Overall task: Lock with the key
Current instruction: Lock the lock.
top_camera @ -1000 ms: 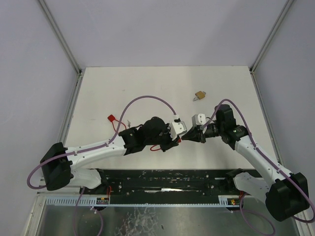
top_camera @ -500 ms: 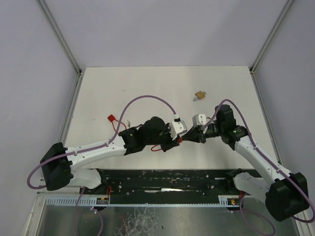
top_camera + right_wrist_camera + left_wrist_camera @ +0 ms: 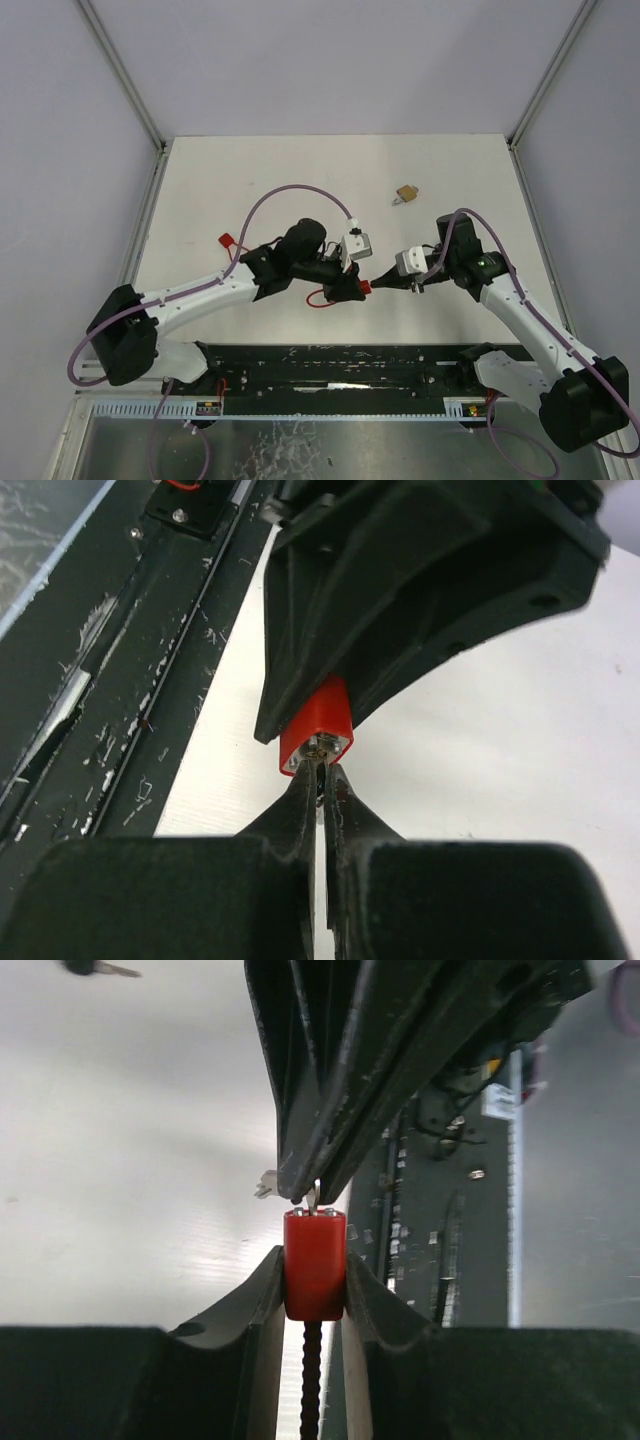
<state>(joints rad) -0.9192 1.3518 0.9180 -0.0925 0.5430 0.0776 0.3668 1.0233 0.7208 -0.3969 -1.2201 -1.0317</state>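
Left wrist view shows the red lock (image 3: 314,1280) upright, clamped by its two flat sides between the narrow-set jaws of the left gripper (image 3: 314,1260). A ribbed red cable (image 3: 311,1380) runs out of it toward 6 o'clock. At 12 o'clock, touching its top face, a sliver of silver key (image 3: 311,1198) meets the keyhole end.

The right wrist view gives the other side. The right gripper (image 3: 322,778) is pinched fully together, its tips right against the lock's metal-rimmed face at 12 o'clock. The key blade is mostly hidden between them, so I cannot tell how deep it sits.

From the top external camera the lock hangs above the table (image 3: 300,170) between the arms, with the left gripper at 9 o'clock of it and the right gripper at 3 o'clock. A brass padlock (image 3: 405,193) lies well apart at about 1 o'clock. A red tag (image 3: 226,240) lies off at 10 o'clock.

As I judge it, both pick-ups are done and the key is at, or just inside, the keyway. What remains is seating it fully and turning it. No picture shows whether any turn has been made, nor whether the cable end is latched.
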